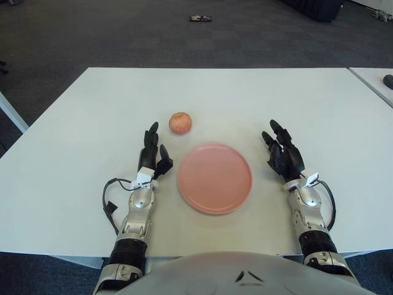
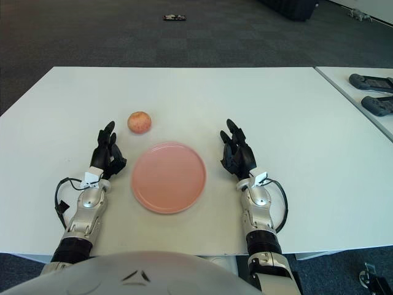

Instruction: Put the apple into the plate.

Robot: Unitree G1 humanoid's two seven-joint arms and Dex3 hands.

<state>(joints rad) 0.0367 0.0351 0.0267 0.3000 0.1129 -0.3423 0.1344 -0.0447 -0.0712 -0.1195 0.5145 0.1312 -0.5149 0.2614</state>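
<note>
My left hand [image 1: 153,153] is released, fingers extended, near the apple [image 1: 180,122]. I'd reach far, wrap it squarely, then lift it right to the plate [image 1: 214,177]. My right hand [image 1: 282,153] is also released, right of the plate.

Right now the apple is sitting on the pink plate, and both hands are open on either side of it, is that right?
Not quite. The apple is not on the plate; it sits on the table just beyond the plate's far left edge, as the left eye view shows. The left hand and right hand are open on either side of the plate.
</note>
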